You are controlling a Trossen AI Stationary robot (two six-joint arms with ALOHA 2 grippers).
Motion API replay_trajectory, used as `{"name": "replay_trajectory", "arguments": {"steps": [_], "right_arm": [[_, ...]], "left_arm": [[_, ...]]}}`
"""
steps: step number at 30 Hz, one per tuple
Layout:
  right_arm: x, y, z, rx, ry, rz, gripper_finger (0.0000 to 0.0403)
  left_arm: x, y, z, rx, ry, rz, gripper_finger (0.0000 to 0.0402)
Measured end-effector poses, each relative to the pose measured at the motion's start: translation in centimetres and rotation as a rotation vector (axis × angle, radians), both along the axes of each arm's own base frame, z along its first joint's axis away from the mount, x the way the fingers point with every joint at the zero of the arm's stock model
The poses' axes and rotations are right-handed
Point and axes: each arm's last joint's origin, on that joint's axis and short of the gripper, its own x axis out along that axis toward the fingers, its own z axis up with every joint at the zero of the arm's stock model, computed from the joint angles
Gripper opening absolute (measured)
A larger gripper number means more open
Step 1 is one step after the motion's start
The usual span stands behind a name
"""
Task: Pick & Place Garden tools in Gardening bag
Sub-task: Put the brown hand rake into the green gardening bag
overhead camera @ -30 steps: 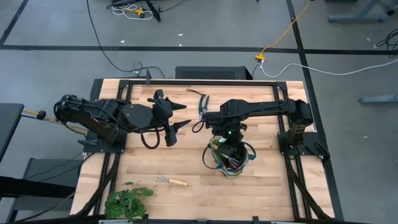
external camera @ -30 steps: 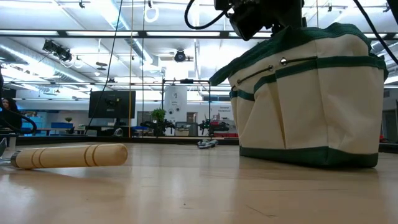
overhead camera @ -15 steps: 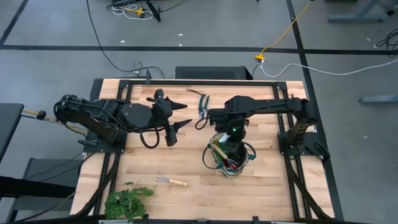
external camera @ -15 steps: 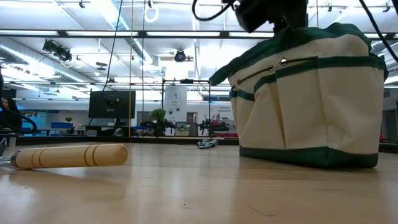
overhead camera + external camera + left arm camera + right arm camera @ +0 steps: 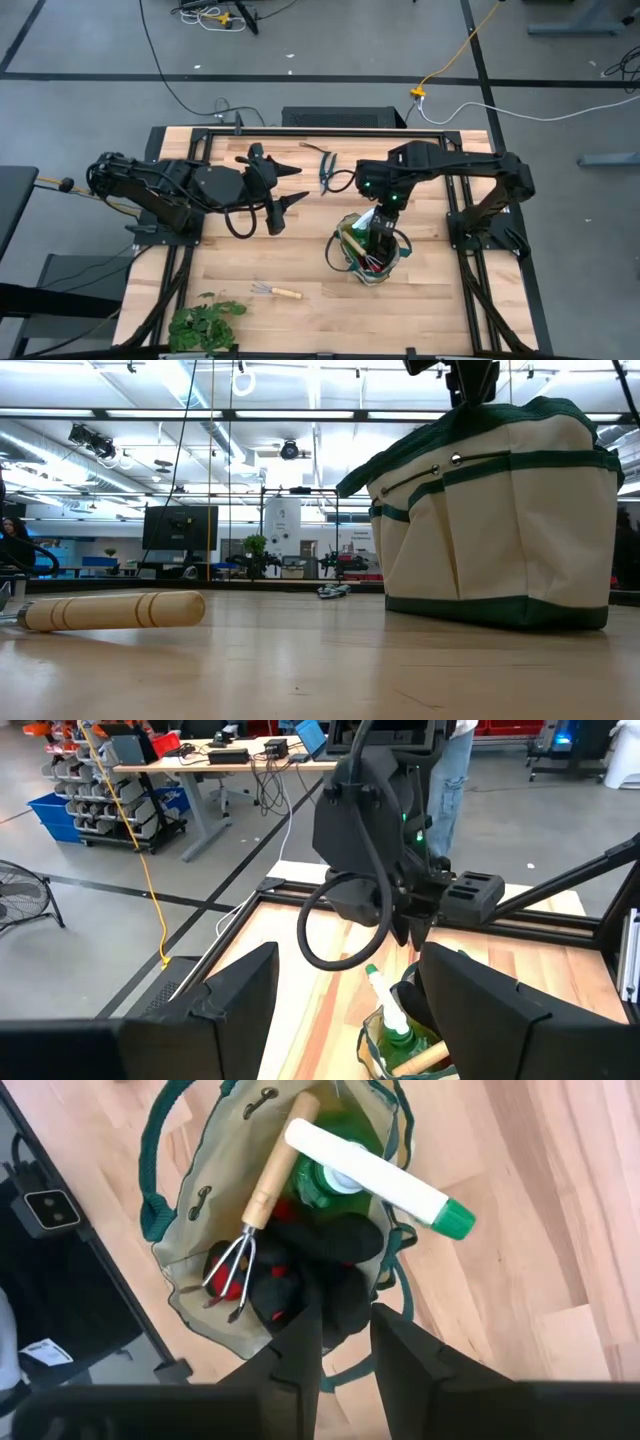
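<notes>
The gardening bag [image 5: 368, 250] stands upright on the table's right half, cream with green trim [image 5: 500, 520]. Inside it lie a green spray bottle with a white nozzle [image 5: 370, 1175], a wooden-handled rake [image 5: 255, 1210] and red-and-black gloves [image 5: 290, 1280]. My right gripper [image 5: 345, 1315] hangs over the bag's mouth [image 5: 378, 232], pointing down, with a narrow gap between its fingers and nothing in it. Pruning shears [image 5: 325, 170] lie on the table beyond the bag. A second rake [image 5: 275, 291] lies near the front edge. My left gripper [image 5: 285, 187] waits open above the table's left half.
A leafy plant bunch [image 5: 205, 322] lies at the front left corner. The second rake's wooden handle [image 5: 115, 610] lies close to the low camera. Black frame rails [image 5: 470, 250] run along the table's left and right sides. Bare wood lies between the bag and the rake.
My right gripper has risen out of the bag's mouth and drawn a little toward the table's far edge, tipping to point more steeply down. The bag and the tools in it have stayed where they were.
</notes>
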Motion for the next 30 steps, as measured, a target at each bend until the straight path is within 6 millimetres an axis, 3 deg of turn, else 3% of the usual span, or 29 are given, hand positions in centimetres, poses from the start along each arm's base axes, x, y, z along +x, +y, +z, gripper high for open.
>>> {"name": "replay_trajectory", "arguments": {"steps": [20, 30], "right_arm": [[-0.01, 0.12, 0.12, 0.017, 0.000, -0.046, 0.0084], [0.72, -0.21, 0.18, -0.071, -0.080, -0.038, 0.0084]], "left_arm": [[0.01, 0.00, 0.02, -0.001, -0.002, 0.000, 0.0250], [0.00, 0.00, 0.01, 0.000, -0.001, 0.000, 0.0250]]}}
